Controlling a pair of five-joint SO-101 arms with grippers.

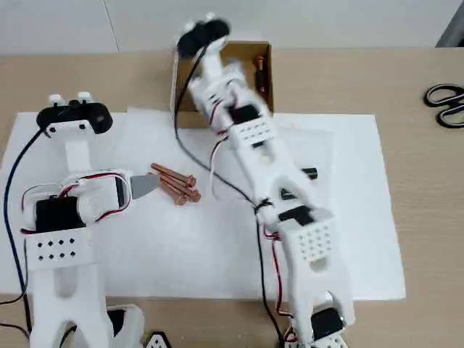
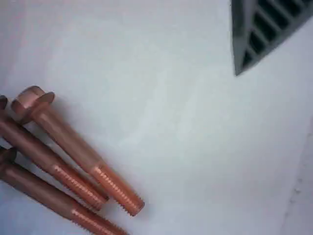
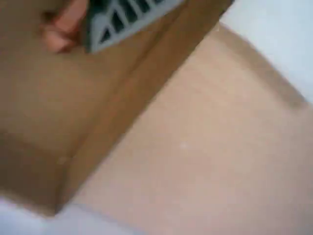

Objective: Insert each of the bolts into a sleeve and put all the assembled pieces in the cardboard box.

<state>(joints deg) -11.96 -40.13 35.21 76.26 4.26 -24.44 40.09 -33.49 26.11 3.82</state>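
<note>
Both arms are built from white moulded shells with black servo blocks at the joints. The left arm (image 1: 72, 156) and the right arm (image 1: 272, 163) each carry white plates perforated with a grid of round holes. Black cables and thin red-and-white leads run along the links.

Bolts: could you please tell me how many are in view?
4 bolts. Three lie together on the white sheet near the left pincer; one is in the cardboard box, beside the right arm, which may hide more.
</note>
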